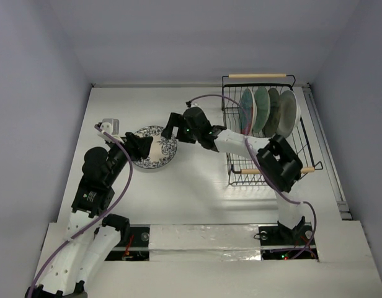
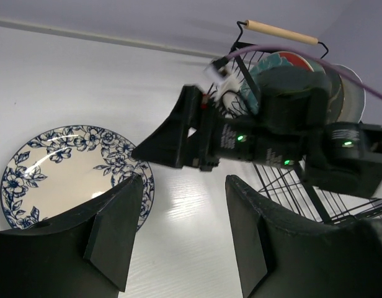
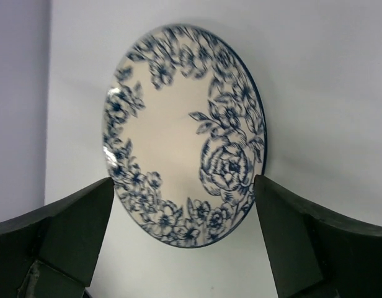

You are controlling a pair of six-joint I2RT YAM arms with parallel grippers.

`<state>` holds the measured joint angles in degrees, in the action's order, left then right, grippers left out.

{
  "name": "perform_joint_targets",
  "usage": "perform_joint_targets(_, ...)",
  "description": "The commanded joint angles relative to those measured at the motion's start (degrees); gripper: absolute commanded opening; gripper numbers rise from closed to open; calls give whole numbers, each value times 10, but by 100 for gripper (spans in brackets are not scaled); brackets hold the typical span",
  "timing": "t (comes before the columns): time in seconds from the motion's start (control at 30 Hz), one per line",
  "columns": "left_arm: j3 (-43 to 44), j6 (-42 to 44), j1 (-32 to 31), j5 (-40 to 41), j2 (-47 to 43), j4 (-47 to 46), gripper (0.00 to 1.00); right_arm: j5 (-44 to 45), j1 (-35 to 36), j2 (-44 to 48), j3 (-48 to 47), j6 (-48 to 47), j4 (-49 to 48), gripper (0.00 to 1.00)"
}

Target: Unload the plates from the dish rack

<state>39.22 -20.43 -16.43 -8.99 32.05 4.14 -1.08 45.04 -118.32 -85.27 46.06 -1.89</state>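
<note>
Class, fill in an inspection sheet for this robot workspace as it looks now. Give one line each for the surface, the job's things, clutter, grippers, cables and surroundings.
Surface: white table, glossy, with both arms mounted at its near edge.
Job's things: blue-white floral plate lies flat on the table, left of the dish rack; four plates stand on edge in the rack.
Clutter: nothing seen.
Grippers: left gripper open, nothing between its fingers, at the flat plate's left edge; right gripper open, by that plate, not gripping it.
Cables: purple cables, one looping along each arm.
Surroundings: pale walls on three sides.
</note>
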Motion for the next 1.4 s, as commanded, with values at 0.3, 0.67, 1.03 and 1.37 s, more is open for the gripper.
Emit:
perform_joint_targets(0.3,10,1,-2,-7,-1,-25,49,297,1,268,-21,-217,111,0)
perform_joint_targets(0.67,9,0,3,-15,0,-27,42,431,-120,311,-28,-361,260,67)
perform_joint_targets(1.03,9,0,3,-14,5,-29,44,423,-197,210,-62,-395,299,65)
perform_joint_targets(1.37,9,0,3,-15,6,-30,44,434,-215,157,-84,-407,299,42)
